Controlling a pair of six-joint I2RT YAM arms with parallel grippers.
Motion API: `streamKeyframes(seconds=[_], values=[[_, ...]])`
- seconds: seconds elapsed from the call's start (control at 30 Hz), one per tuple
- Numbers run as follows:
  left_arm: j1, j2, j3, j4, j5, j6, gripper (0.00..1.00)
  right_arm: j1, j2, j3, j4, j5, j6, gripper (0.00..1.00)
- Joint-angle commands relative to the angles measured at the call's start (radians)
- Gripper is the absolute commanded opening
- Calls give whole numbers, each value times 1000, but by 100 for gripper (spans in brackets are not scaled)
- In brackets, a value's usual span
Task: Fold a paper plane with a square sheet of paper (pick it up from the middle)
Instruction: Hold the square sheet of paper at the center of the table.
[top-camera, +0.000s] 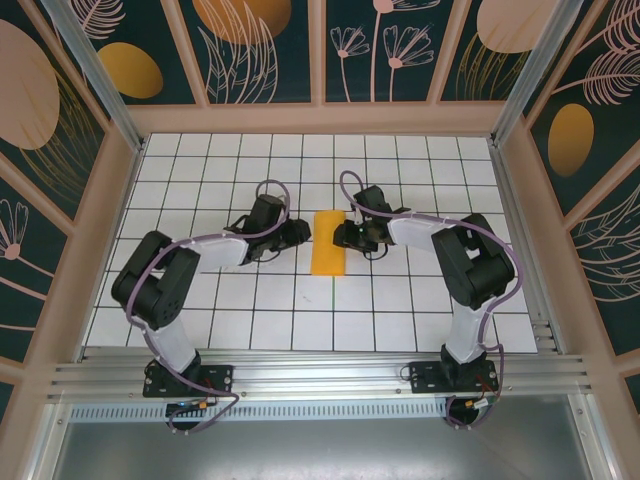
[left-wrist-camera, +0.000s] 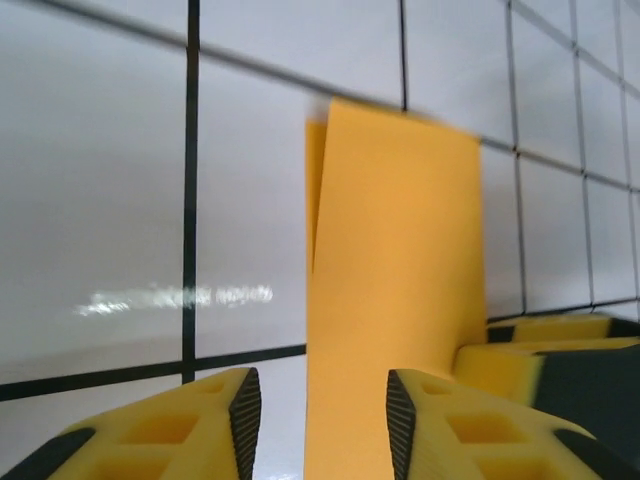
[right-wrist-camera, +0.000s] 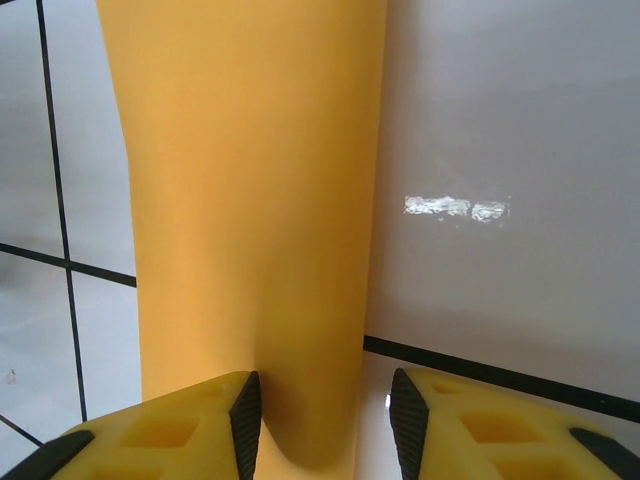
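Observation:
The square sheet of paper (top-camera: 328, 243) lies on the white grid table, folded into a long orange-yellow rectangle with blunt ends. My left gripper (top-camera: 303, 234) stands at its left edge and my right gripper (top-camera: 344, 237) at its right edge, facing each other. In the left wrist view the left gripper (left-wrist-camera: 322, 425) is open, and the sheet (left-wrist-camera: 400, 250) reaches between the jaws with its upper layer lifted a little at the far left corner. The right gripper (right-wrist-camera: 325, 425) is open too, over the sheet's (right-wrist-camera: 250, 200) rounded fold edge. The right arm's yellow fingers (left-wrist-camera: 545, 350) rest beyond the sheet.
The table (top-camera: 300, 310) is a white tiled surface with black grid lines, walled by patterned panels (top-camera: 260, 50) at the back and sides. A metal rail (top-camera: 320, 375) carrying both arm bases runs along the near edge.

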Motion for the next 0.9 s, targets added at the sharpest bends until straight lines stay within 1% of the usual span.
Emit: streamKeyframes(seconds=[0.0,0.13,0.23,0.37,0.63,0.87], values=[[-4,-89,-15,-32,-115,9,45,9,45,13,-62,33,-51,41],[-5,-123,-29,-24,-142,9,50,9,61,23,-77,29,-68,40],[-4,-125,-38,-1,-128,11,55,10,77,31,-92,31,-68,40],[-5,-108,-41,29,-83,15,59,18,94,33,-112,38,-68,40],[-5,-57,-25,47,-22,6,59,21,121,37,-138,61,-68,40],[-4,-28,-14,44,-7,-1,59,21,155,67,-168,81,-88,42]])
